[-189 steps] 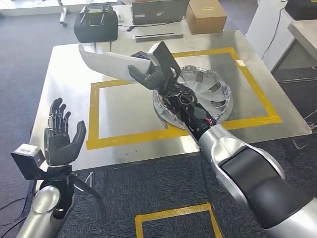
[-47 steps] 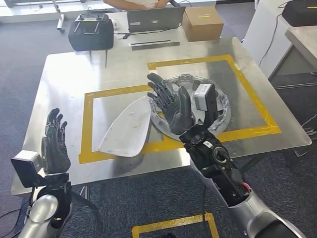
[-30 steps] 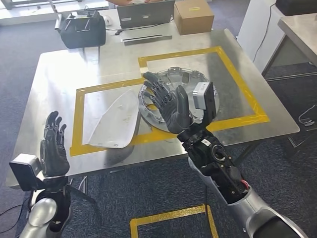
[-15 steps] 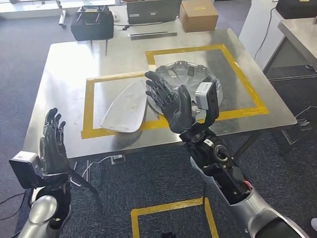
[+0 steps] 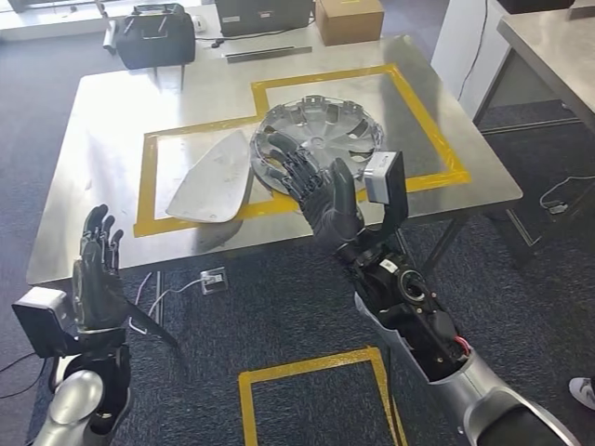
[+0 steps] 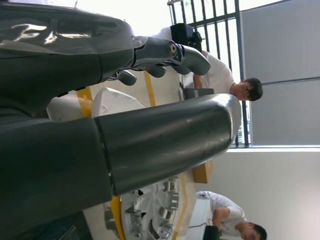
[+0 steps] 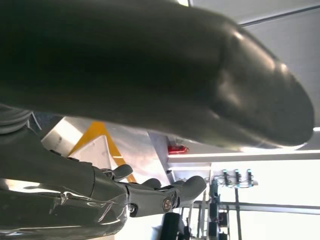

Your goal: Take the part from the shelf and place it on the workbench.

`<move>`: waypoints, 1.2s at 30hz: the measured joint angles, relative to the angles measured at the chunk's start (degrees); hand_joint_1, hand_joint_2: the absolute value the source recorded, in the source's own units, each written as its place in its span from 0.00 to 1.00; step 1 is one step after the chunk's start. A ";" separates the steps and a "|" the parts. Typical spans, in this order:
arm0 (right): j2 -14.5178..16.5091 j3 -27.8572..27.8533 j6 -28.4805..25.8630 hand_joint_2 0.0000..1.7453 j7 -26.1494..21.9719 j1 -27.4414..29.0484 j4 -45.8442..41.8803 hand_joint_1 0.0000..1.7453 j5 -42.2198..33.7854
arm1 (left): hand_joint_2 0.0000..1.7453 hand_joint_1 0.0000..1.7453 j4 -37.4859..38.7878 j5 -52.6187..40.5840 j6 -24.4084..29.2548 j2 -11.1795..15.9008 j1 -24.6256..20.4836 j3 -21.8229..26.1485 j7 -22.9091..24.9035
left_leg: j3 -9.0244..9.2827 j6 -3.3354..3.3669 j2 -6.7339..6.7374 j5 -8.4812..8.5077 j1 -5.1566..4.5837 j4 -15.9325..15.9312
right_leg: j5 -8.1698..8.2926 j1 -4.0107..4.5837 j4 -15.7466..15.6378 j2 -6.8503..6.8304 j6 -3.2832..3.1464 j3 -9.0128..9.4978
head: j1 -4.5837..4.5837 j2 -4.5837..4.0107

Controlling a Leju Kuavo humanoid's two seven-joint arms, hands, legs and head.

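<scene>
— Part?
— Lying flat on the bench, inside the yellow tape outline, well beyond the right hand's fingers and off to their left. Touched by neither hand.
— Right hand?
— Raised upright in front of the bench's near edge, fingers spread and released, holding nothing. Fingertips overlapping the silver wheel cover in the head view, though above it rather than on it.
— Left hand?
— Held upright, low and short of the bench, fingers apart and empty. Part far ahead of those fingers and to their right.
— Anything else near the part?
— Wheel cover just beside it, on the side toward the right fingers; contact between the two hard to judge. Black case and cardboard box at the far edge of the bench. Two people seated beyond, seen past the left thumb.
</scene>
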 joint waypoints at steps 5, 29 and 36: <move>0.00 -0.01 -0.31 0.00 0.19 0.03 -0.27 0.00 -0.09 | 0.00 0.00 -0.26 -0.05 0.01 0.06 -0.04 0.00 0.26 | 12.25 0.89 -0.07 4.55 -0.17 -14.22 | 2.83 0.21 0.25 0.09 0.80 -3.12 | -0.40 0.00; -0.44 0.33 -0.21 0.00 -0.16 0.15 -0.48 0.00 -0.22 | 0.00 0.00 -0.58 0.44 0.45 0.37 0.02 0.02 0.13 | 0.17 0.49 -0.03 1.70 -0.12 -5.27 | -0.41 0.05 -0.52 -0.25 0.09 1.90 | 0.55 -0.01; -0.43 0.53 0.39 0.00 -0.88 -0.38 0.01 0.00 -0.32 | 0.00 0.00 -0.68 0.61 1.13 0.45 -0.08 0.02 0.09 | 12.78 0.39 -0.14 4.29 0.50 -14.92 | 4.13 0.17 0.57 -0.23 1.30 -3.97 | -0.19 0.00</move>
